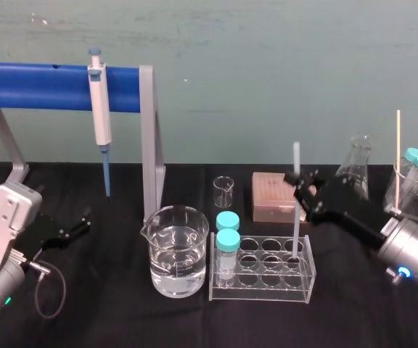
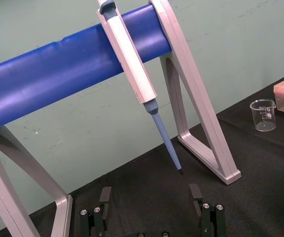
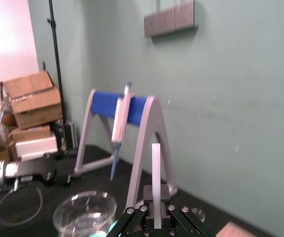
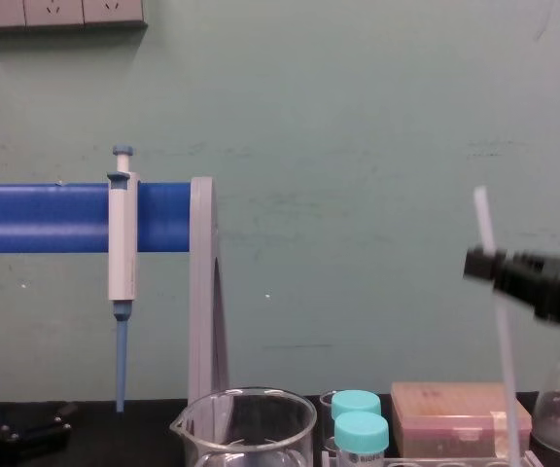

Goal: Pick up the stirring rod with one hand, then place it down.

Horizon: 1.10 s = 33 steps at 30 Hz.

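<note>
Low on the left, the left gripper [image 1: 77, 226] sits over the black table [image 1: 107, 319] with its fingers [image 2: 105, 195] wide apart, holding nothing. Next comes a glass beaker [image 1: 178, 250] of water, then a clear tube rack [image 1: 261, 293]. Over the rack's right side stands the stirring rod [image 1: 295, 225], thin, straight and milky white. Its bottom end dips down to the rack. The right gripper [image 1: 300, 190] squeezes the rod in its upper part.

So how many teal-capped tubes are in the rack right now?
2. Both stand in the rack at its left end: the front tube, and the rear tube directly behind it. None look hidden.
</note>
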{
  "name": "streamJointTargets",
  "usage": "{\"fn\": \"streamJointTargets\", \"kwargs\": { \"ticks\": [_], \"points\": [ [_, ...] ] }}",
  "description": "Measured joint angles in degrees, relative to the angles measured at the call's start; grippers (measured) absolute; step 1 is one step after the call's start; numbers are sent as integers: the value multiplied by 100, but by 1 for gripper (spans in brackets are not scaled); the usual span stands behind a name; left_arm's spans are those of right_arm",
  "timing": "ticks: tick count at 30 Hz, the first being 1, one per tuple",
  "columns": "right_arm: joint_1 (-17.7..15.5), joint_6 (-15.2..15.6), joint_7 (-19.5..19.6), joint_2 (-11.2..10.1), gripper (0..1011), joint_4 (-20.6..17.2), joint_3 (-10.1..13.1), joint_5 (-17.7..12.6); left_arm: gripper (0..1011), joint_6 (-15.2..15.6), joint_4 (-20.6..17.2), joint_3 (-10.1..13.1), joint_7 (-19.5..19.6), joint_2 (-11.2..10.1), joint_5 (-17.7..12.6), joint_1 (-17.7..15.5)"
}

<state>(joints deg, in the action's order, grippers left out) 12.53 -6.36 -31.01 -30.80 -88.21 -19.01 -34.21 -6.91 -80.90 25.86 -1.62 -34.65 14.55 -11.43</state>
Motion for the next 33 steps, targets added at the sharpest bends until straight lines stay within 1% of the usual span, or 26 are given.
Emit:
{"fn": "streamJointTargets", "kwargs": {
  "ticks": [5,6,9,10,12,17,21,33],
  "points": [
    [158,-188,-71,36,72,-60,170,-27,1000,0,0,0,0,0,0,0],
    [255,-262,-90,74,72,-63,230,-37,1000,0,0,0,0,0,0,0],
    [400,-356,-113,138,72,-49,290,-41,1000,0,0,0,0,0,0,0],
    [494,-402,-131,180,72,-22,323,-46,1000,0,0,0,0,0,0,0],
    [603,-449,-141,232,72,10,361,-57,1000,0,0,0,0,0,0,0],
    [739,-471,-154,293,72,50,394,-68,1000,0,0,0,0,0,0,0],
    [789,-470,-152,312,72,58,400,-33,1000,0,0,0,0,0,0,0],
    [796,-429,-144,316,72,51,406,47,1000,0,0,0,0,0,0,0]
  ]
}}
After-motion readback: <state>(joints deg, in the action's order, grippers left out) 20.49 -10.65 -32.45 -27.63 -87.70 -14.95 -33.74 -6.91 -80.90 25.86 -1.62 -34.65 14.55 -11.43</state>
